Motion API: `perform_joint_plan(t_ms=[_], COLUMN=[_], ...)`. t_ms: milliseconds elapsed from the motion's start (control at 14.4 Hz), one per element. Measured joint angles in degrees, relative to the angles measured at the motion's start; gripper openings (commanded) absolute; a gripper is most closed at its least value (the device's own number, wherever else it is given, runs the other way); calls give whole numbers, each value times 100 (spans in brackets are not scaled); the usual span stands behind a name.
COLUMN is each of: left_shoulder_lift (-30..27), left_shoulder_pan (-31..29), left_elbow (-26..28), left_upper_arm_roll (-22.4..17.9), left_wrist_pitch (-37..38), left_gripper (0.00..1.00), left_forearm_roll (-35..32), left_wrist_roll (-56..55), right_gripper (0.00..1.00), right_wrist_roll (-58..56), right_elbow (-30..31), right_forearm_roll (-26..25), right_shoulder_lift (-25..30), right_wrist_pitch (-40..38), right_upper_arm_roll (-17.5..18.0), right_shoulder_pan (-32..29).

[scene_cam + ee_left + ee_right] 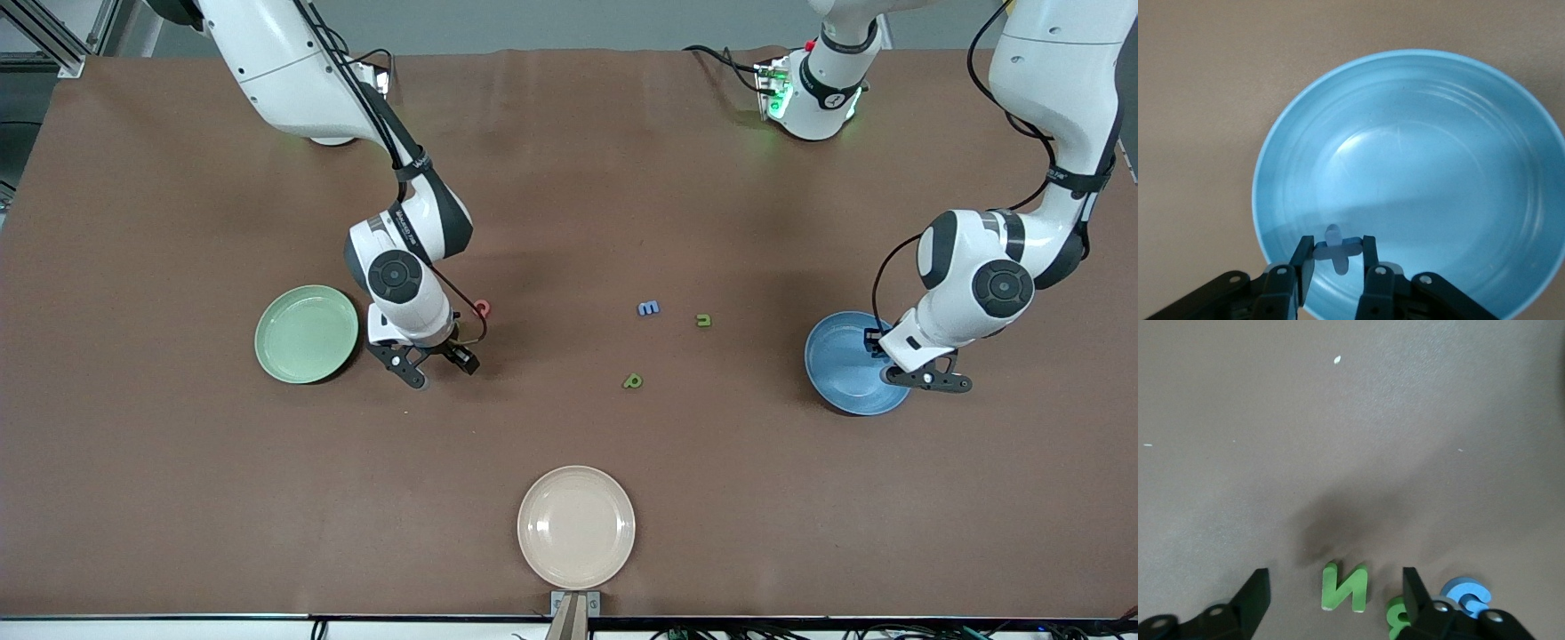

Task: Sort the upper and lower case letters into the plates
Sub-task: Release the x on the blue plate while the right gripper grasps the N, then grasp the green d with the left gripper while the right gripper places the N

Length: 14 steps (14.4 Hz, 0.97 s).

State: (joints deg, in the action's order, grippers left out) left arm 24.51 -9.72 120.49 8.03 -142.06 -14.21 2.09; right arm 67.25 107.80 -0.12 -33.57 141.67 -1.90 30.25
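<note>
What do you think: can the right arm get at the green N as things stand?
Probably yes: the open right tool hangs over the green N, which lies between its fingers. A blue G and another green letter crowd one finger.

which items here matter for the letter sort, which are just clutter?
In the job: green plate, blue plate, blue letter held by left gripper, green N under right gripper, loose letters like the blue m.
Lying about: beige plate.
</note>
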Motion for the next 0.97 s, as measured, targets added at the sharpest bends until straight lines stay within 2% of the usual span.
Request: perform_joint_plan(t_ms=[278,347,486,555,764,902,972], left_shoulder_lift=[187,202,204,205,173,96,61], left_shoulder_pan=[-3,-3,-3,-3,-6,1,9], left_elbow=[10,10,9,5,-81,-239,-360], left_upper_arm_roll=[4,4,5,10,190,491,675], left_wrist_pitch=[-207,-211,-217,-230,-273,-116,45], left_gripper=[17,30,82,98,100,100,100], left_forearm_roll=[-5,-5,-5,-6,-7,-7,-7], left_wrist_roll=[3,3,4,6,-8,-315,-582], right_gripper=[54,54,55,55,54,53,49], right_wrist_roll=[0,0,0,0,1,7,11], right_elbow=[3,3,3,3,3,5,6], right_forearm_roll=[1,1,2,2,2,6,8], right_shoulder_lift=[-81,-92,-100,-101,-107,-136,-154], right_wrist_pitch=[44,51,53,53,53,53,53], right_upper_arm_roll=[4,4,4,5,9,16,18], right_shoulder_pan=[9,9,9,9,14,29,41])
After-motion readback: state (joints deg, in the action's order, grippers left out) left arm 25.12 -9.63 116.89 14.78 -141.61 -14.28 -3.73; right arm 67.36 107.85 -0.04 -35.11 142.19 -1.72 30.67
